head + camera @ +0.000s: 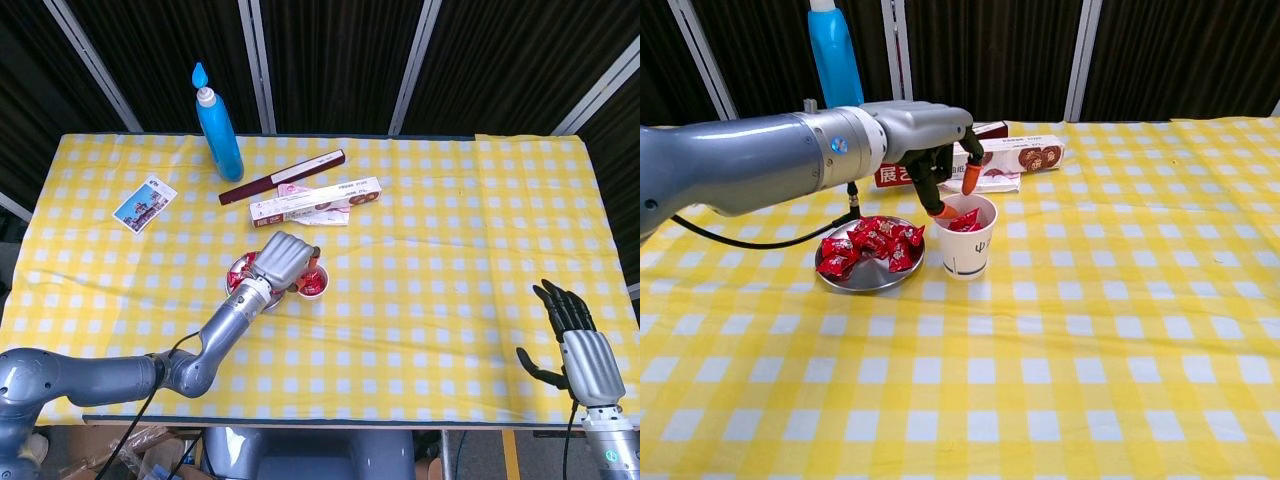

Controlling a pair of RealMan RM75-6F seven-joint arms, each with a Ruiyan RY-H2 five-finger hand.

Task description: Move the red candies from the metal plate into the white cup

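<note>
— Which step is this?
— A drop: the left hand [940,170] hovers over the white cup [964,236], fingers apart, holding nothing. Candies [872,243] sit heaped on the metal plate [869,275] beside it, mid-table.
— Next?
— Likely a reach for another.
— The right hand [580,345]?
— Spread, idle, near corner.
— Surroundings?
— Yellow checked tablecloth [1120,330], dark curtain [330,60].

White cup [966,248] stands just right of the metal plate [868,277], boxes [1002,158] behind them
</note>
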